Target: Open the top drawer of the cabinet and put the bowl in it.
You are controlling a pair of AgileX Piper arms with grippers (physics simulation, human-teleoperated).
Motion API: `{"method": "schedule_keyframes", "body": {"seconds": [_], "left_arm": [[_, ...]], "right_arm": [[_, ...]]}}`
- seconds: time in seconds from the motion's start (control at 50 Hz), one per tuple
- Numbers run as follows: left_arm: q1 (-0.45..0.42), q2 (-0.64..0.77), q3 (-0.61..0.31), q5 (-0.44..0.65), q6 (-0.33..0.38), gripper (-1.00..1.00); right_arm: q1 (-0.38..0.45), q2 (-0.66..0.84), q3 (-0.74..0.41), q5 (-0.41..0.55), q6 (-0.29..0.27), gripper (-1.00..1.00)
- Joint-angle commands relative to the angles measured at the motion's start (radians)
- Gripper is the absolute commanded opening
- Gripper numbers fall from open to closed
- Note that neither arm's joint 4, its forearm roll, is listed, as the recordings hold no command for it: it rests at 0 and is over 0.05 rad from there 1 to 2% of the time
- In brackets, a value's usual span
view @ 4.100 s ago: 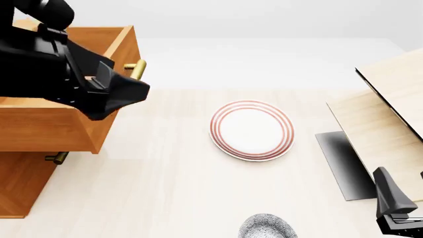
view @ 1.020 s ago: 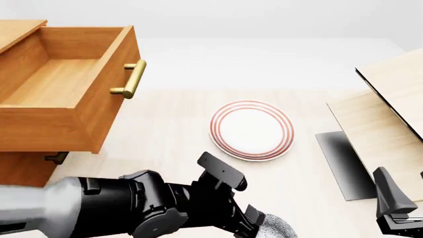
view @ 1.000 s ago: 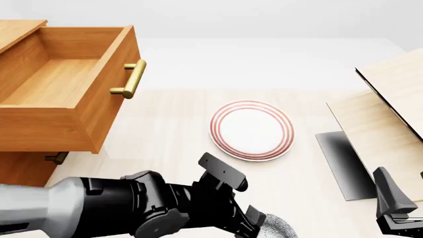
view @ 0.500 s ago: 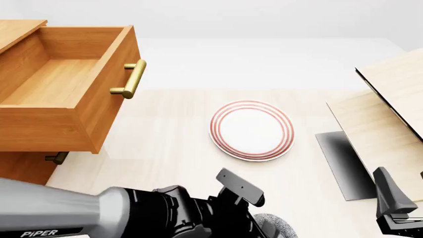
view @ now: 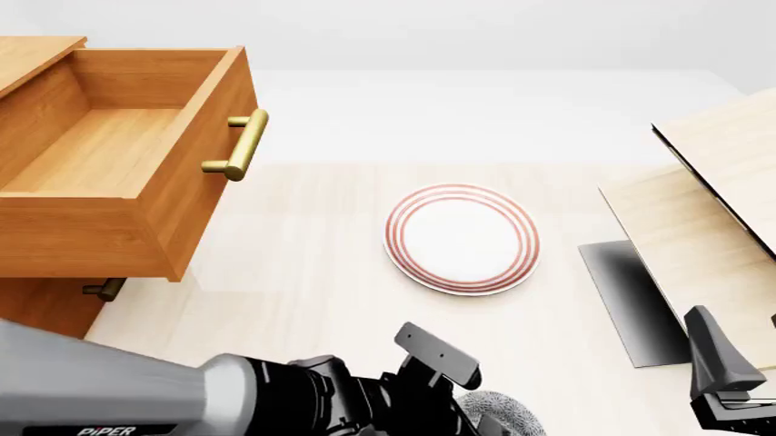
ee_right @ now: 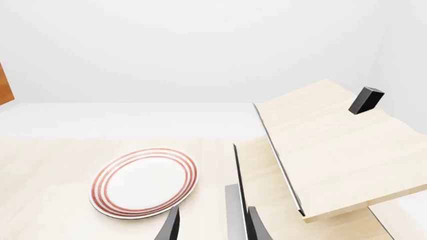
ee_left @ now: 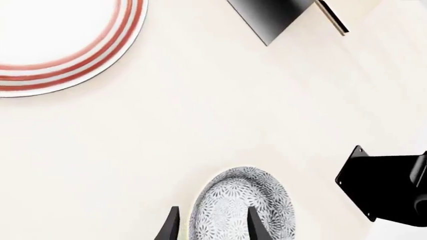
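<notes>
The desk [view: 315, 272] is spreading pale and wide under everything, and I am placing the rest by the plate [view: 462, 238] lying flat at its middle. To the left of the plate the cabinet [view: 36, 327] is standing tall in orange-brown wood, with its top drawer [view: 109, 163] hanging pulled far out, showing a bare wooden floor, its brass handle [view: 239, 145] pointing toward the plate. To the right of the plate a pale wooden structure [view: 715, 182] with black edges is leaning over the desk.

My left arm [view: 158, 400] is lying across the near edge, well on my side of the plate. Its pincer [ee_left: 210, 225] is standing parted, the two dark fingertips [ee_left: 172, 226] straddling the left wall of the bowl [ee_left: 241, 210]: one tip is sitting outside the rim, the other inside the speckled hollow. I cannot tell whether the tips are pressing the wall. The bowl is sitting upright on the desk, near the front edge and well apart from the plate and the drawer.

My right pincer [ee_right: 210, 225] is hanging low at the near right of the plate, its tips parted and gripping nothing.
</notes>
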Motion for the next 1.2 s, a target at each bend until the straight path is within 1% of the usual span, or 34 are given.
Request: {"method": "schedule_keyframes", "body": {"seconds": [0.02,0.1,0.44,0.46,0.54,0.76,0.86,0.9,0.98,1.12,1.2], "left_arm": [[0.014,0.001,0.031,-0.030,-0.005,1.00],[0.021,0.000,0.043,-0.041,-0.006,1.00],[0.009,0.043,0.042,-0.073,-0.034,1.00],[0.007,0.044,0.041,-0.074,-0.034,-1.00],[0.006,0.043,0.047,-0.084,-0.041,-1.00],[0.012,0.021,0.054,-0.076,-0.034,-1.00],[-0.006,-0.020,0.046,-0.055,-0.059,-1.00],[0.002,-0.043,0.043,-0.032,-0.042,-1.00],[0.008,-0.077,0.044,-0.013,-0.035,-1.00],[0.007,-0.087,0.026,0.015,-0.019,-1.00],[0.019,-0.112,0.023,0.040,0.002,-1.00]], "right_arm": [[0.000,-0.002,0.001,0.000,0.000,1.00],[0.000,-0.002,0.001,0.000,0.000,1.00],[0.000,-0.002,0.001,0.000,0.000,1.00],[0.000,-0.002,0.001,0.000,0.000,1.00],[0.000,-0.002,0.001,0.000,0.000,1.00],[0.000,-0.002,0.001,0.000,0.000,1.00],[0.000,-0.002,0.001,0.000,0.000,1.00],[0.000,-0.002,0.001,0.000,0.000,1.00],[0.000,-0.002,0.001,0.000,0.000,1.00],[0.000,-0.002,0.001,0.000,0.000,1.00],[0.000,-0.002,0.001,0.000,0.000,1.00]]}}
